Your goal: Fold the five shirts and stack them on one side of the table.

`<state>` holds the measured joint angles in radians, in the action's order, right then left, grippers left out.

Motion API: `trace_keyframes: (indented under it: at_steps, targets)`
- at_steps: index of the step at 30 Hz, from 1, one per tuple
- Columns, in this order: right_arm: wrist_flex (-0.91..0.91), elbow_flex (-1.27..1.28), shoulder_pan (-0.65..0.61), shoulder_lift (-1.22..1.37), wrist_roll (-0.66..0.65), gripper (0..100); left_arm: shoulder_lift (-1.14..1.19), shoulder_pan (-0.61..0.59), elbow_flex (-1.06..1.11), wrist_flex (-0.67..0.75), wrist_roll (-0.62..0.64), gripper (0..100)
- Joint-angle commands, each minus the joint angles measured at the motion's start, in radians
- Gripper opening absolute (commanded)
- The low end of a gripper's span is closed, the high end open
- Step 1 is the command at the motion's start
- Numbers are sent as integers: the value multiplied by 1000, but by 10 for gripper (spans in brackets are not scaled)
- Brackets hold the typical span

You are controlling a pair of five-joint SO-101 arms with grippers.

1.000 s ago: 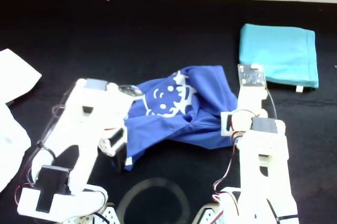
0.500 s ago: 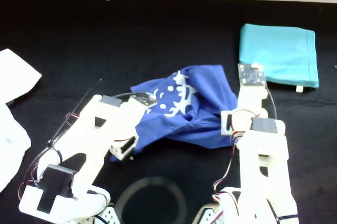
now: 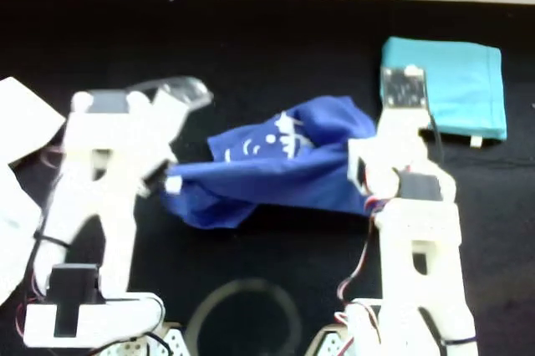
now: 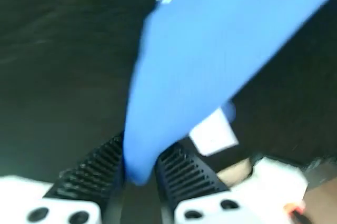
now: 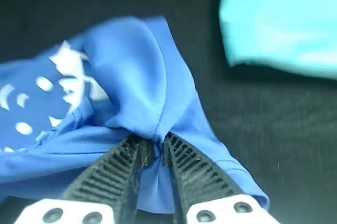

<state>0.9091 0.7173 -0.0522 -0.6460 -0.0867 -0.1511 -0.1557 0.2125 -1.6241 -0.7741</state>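
Your left hand is clenched on one edge of the blue shirt. Your right hand is pinched on a bunched fold at the opposite end. The cloth spans between the two hands, its middle sagging toward the desk.

The right grip takes in several gathered layers rather than a clean corner. If you pull the hands further apart, I'd expect that bunch to slide out, or the shirt to open twisted. The left hold looks like only a narrow lip of fabric between the pads, so a quick lift could shed it.

The folded turquoise shirt lies just beyond your right hand. Swing the blue cloth that way and it may drag across the stack and undo the fold. White shirts wait outboard of your left hand.
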Motion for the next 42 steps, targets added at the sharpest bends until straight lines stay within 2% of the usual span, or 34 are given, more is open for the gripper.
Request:
trace_keyframes:
  at_steps: [1, 5, 10, 13, 19, 26, 31, 35, 37, 39, 42]
  targets:
    - [91, -205, -18, 54, 9, 6, -24, -53, -223, -133, -135, 9]
    - [150, -297, -16, 84, 9, 6, -24, -77, -251, -137, -193, 9]
    - [162, -180, 5, 82, 9, 6, -24, -48, -186, -137, -169, 9]
    - [87, -59, 44, 82, 9, 6, -24, 18, -87, -98, -52, 9]
    - [-87, 189, 197, 81, 8, 6, -35, 136, 179, 150, 270, 9]
    - [-140, 245, 377, 82, 0, 6, -31, 351, 358, 285, 433, 12]
    - [-140, 245, 355, 82, 0, 6, -27, 449, 381, 272, 434, 44]
    - [-140, 248, 320, 82, 0, 6, -36, 447, 325, 140, 433, 210]
    - [-140, 251, 297, 82, 0, 6, -36, 447, 291, 95, 434, 261]
    - [-140, 251, 275, 82, 0, 6, -36, 447, 269, 103, 471, 248]
    - [-139, 251, 249, 82, 2, 6, -24, 456, 278, 189, 529, 239]
